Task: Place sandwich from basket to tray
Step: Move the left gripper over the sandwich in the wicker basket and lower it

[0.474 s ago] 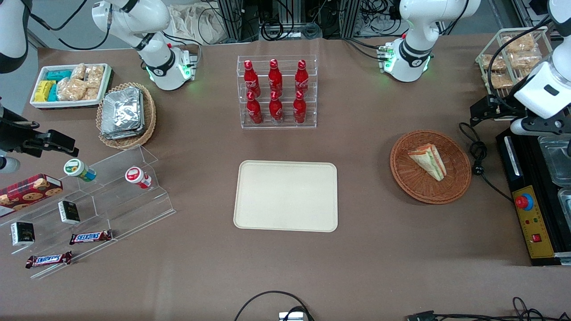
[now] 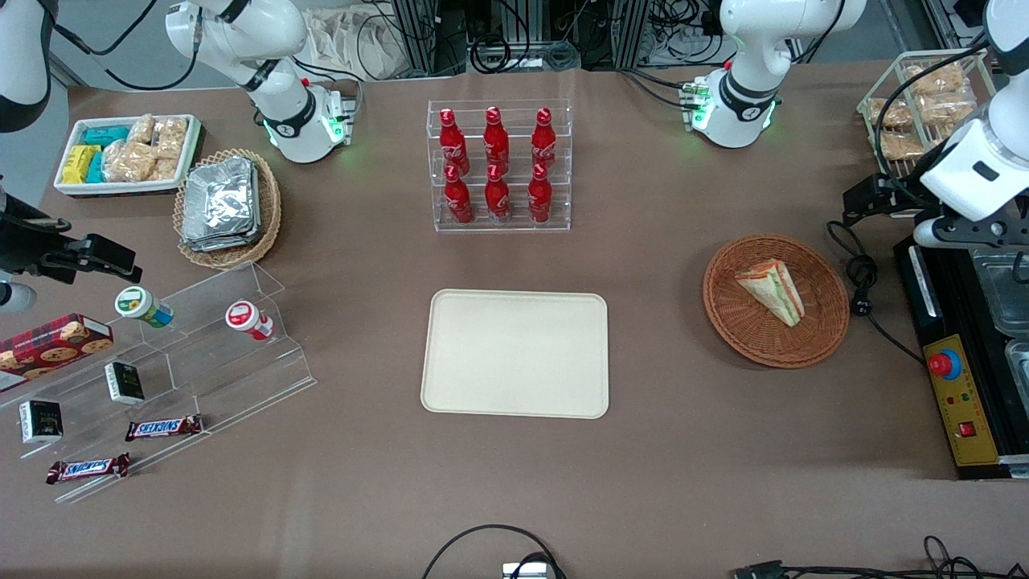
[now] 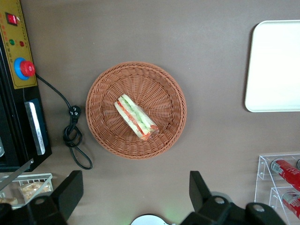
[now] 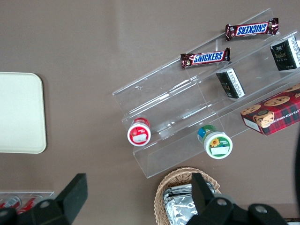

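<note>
Left wrist view: hovering high above the wicker basket (image 3: 136, 115), jaws spread wide, holding nothing. Sandwich (image 3: 136, 117) lying inside; lining up across its flat bread faces, descending before closing.

My gripper (image 3: 133, 197), black fingers spread wide, hangs above the reddish-brown woven basket (image 2: 828, 277). Sandwich (image 2: 772, 289): white bread, green/orange/red stripes on its edge. Tray (image 2: 514, 354) plain cream. Table (image 2: 643, 466) flat brown. Bottles (image 2: 496, 165) red, white script. Control box (image 2: 957, 402) black and yellow, red button.
</note>
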